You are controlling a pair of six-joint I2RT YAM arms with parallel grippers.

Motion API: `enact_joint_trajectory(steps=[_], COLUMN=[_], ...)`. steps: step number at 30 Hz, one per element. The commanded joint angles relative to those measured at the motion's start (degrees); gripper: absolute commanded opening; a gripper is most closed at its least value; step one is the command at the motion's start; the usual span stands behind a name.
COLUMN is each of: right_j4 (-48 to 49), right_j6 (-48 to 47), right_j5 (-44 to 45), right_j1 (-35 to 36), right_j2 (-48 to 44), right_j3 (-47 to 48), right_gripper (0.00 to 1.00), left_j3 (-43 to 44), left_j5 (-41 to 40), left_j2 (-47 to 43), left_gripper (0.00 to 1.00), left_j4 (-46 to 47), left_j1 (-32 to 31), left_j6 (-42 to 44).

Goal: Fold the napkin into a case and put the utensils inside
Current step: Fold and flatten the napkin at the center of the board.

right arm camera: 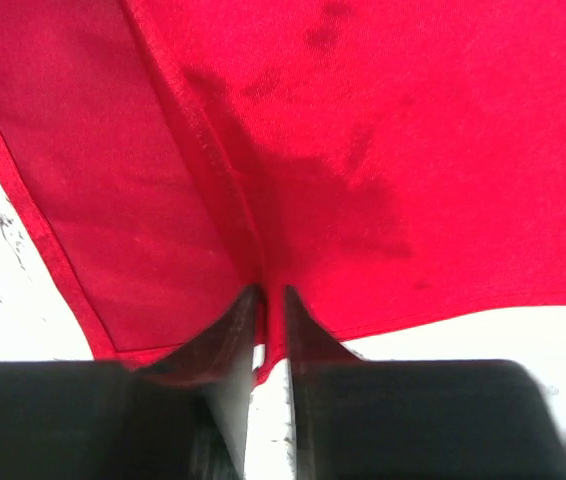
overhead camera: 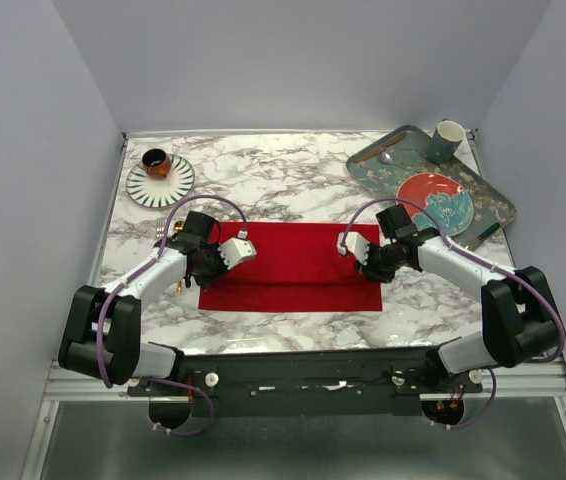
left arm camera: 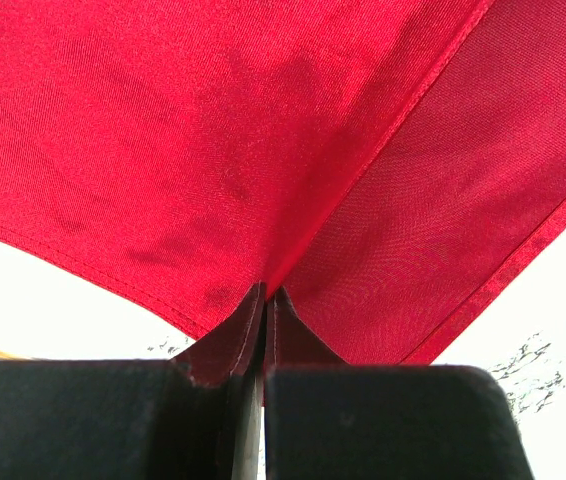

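The plain bright red cloth napkin point(overhead camera: 293, 285) has no pattern where the black-fingered left gripper point(left arm camera: 265, 295) and right gripper point(right arm camera: 271, 295) meet it. The white marble table point(overhead camera: 283, 180) is grey-veined. Beyond the left gripper is a round black-and-white striped plate point(overhead camera: 178, 185). Beyond the right gripper is a dark teal floral tray point(overhead camera: 493, 205) and a round red plate with teal flowers point(overhead camera: 418, 190).

Napkin point(overhead camera: 293, 272) lay flat at centre of table point(overhead camera: 293, 180), long side running left to right, just beyond arms' bases. Left gripper point(overhead camera: 243, 250) sat at napkin's left edge and right gripper point(overhead camera: 349, 247) at its right edge. Left had cloth pinched between fingers and right was still closing on it, upper layer raised off lower one. Small plate point(overhead camera: 176, 188) stood at far left corner, cup point(overhead camera: 156, 162) on it. Tray point(overhead camera: 383, 182) lay at far right, set at angle. On tray: round plate point(overhead camera: 435, 203) in middle, mug point(overhead camera: 447, 140) at far corner, utensil point(overhead camera: 375, 155) along far left rim.
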Motion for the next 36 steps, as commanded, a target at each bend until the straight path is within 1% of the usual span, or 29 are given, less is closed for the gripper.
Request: enact_joint_trajectory(steps=[1, 2, 10, 14, 18, 19, 20, 22, 23, 31, 36], right_j4=[-0.1, -0.1, -1.5, -1.7, -1.9, -2.0, -2.2, -2.8, -3.1, -7.3, -7.6], right_j6=[0.1, 0.2, 0.7, 1.1, 1.0, 1.1, 1.0, 1.1, 1.4, 2.3, 2.3], right_j5=[0.9, 0.8, -0.6, -1.0, -1.0, -1.1, -1.4, -1.6, -1.9, -3.1, -3.3], right_j1=[0.6, 0.6, 0.7, 0.7, 0.8, 0.8, 0.8, 1.0, 1.1, 1.5, 1.9], right_j2=[-1.3, -1.3, -1.9, -1.3, -1.3, -1.4, -1.4, -1.9, -2.0, -5.9, -6.9], right_j3=[-0.9, -0.8, 0.6, 1.0, 1.0, 1.0, 1.0, 1.3, 1.7, 3.5, 2.0], right_gripper=[0.11, 0.01, 0.01, 0.01, 0.01, 0.01, 0.01, 0.01, 0.01, 0.01, 0.01], left_j3=[0.9, 1.0, 1.3, 1.2, 1.1, 0.9, 1.0, 1.1, 1.1, 2.3, 1.9], left_j5=[-0.6, -0.5, -0.2, -0.4, -0.6, -0.7, -0.5, -0.2, 0.4, 0.6, 0.5], left_j2=[0.3, 0.0, -2.1, -1.4, -1.8, -1.8, -2.2, -2.7, -3.3, -8.9, -11.4], left_gripper=[0.1, 0.12, 0.19, 0.26, 0.26, 0.24, 0.16, 0.07, 0.0, 0.0, 0.0], left_j4=[-0.3, -0.8, -2.6, -2.4, -2.9, -3.1, -3.6, -4.1, -4.5, -9.4, -12.4], left_j1=[-0.2, -0.3, -0.3, -0.3, -0.3, -0.3, -0.3, -0.2, -0.2, -0.3, -0.3], left_j6=[0.2, 0.4, 2.0, 2.7, 4.0, 4.4, 4.7, 4.9, 5.1, 6.1, 7.1])
